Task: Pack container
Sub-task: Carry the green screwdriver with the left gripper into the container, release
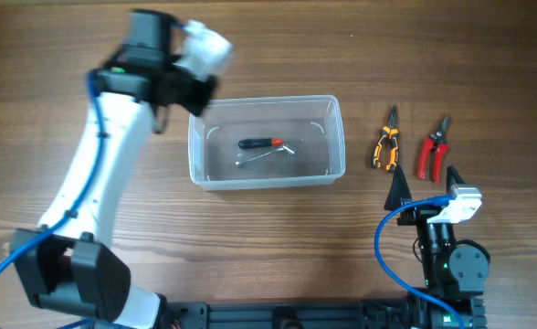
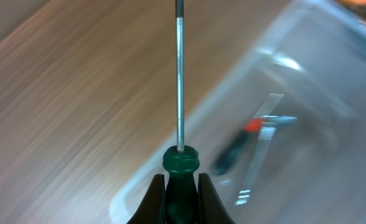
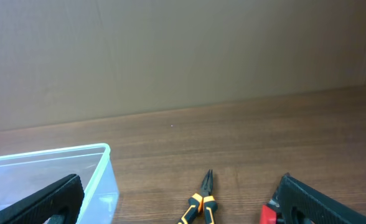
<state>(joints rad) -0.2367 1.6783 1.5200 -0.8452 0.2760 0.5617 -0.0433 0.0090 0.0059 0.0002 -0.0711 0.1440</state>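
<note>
Container (image 1: 267,99) sits mid-table (image 1: 488,55), long side running left-right. Overhead shows us two items already in it: a black-and-red screwdriver (image 1: 261,143) and, touching its near side, a thin metal tool (image 1: 267,155); we can't ID that one. Left arm (image 1: 104,155) reaches over the container's far-left corner, but its tip is motion-blurred from above, so no grip info there. Left wrist cam fills that in: left gripper (image 2: 181,180) is clamped tight on the handle of a green-handled screwdriver (image 2: 180,163), shaft pointing away from the cam, with the container blurred below and to the right. The green tool isn't visible overhead. Right gripper (image 1: 426,183) is parked near-right, fingers spread wide, nothing held. Pliers (image 1: 386,142) w/ orange-black grips and red-handled cutters (image 1: 434,151) lie side by side right of the container, just beyond it. Right wrist cam sees both tools between its fingers, plus one container corner at left; contents are not visible from there.
</note>
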